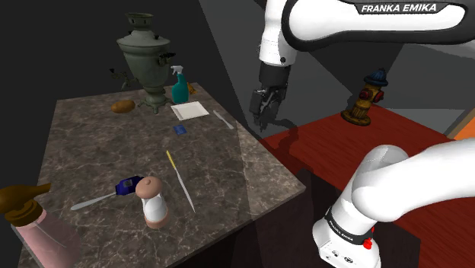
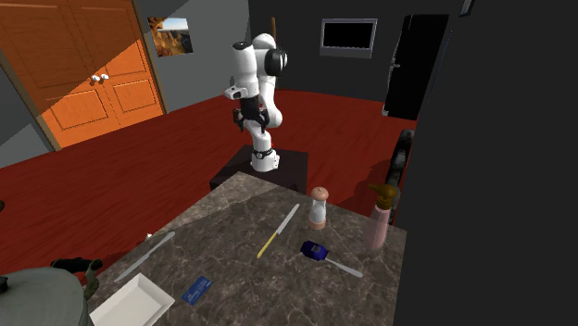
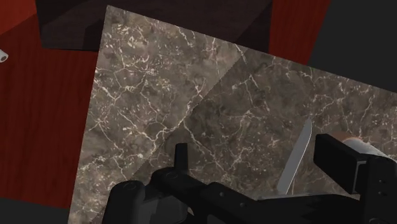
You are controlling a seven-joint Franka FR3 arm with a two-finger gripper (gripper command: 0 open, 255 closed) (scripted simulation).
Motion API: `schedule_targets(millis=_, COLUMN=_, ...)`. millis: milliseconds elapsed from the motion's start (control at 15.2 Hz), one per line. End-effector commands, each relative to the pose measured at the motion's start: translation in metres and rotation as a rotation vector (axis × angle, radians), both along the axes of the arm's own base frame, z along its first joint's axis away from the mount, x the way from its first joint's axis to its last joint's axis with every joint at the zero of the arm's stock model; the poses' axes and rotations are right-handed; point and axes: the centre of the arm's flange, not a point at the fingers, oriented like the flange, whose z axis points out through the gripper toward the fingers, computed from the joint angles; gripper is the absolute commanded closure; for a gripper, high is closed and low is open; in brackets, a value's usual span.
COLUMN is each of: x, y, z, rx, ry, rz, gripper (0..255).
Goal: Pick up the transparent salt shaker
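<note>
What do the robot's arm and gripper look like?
Rounded white shells with dark joints form the arm. One link bears white lettering, FRANKA EMIKA, on a dark band. Near its base sits a small red mark. The gripper is all black, with two blocky fingers.

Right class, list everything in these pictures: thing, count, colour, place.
table: one, dark marble, centre
salt shaker: one, white, brown cap, shoulder view's near end
pump bottle: one, pink, brown top, near corner
blue-handled utensil: one, beside shaker
knife: one, yellow handle, grey blade, mid-table
samovar: one, grey-green, far end
spray bottle: one, teal, beside samovar
tray: one, white, near spray bottle
brown lump: one, beside samovar
card: one, blue, near tray
other knife: one, grey, beside tray
hydrant figure: one, red, on red floor
arm: one, white, on stand
gripper: one, black, open, raised away from shaker
</note>
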Motion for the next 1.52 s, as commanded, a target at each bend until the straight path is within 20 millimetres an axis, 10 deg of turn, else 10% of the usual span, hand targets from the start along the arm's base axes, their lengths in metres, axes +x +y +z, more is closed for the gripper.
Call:
schedule_targets(millis=0, x=0.005, y=0.027, z=-0.010, rx=-0.011, ry=0.004, rz=-0.013, gripper=0)
schedule_targets(millis=1452, x=0.106, y=0.300, z=-0.109, rx=-0.130, ry=0.045, rz=-0.131, gripper=0)
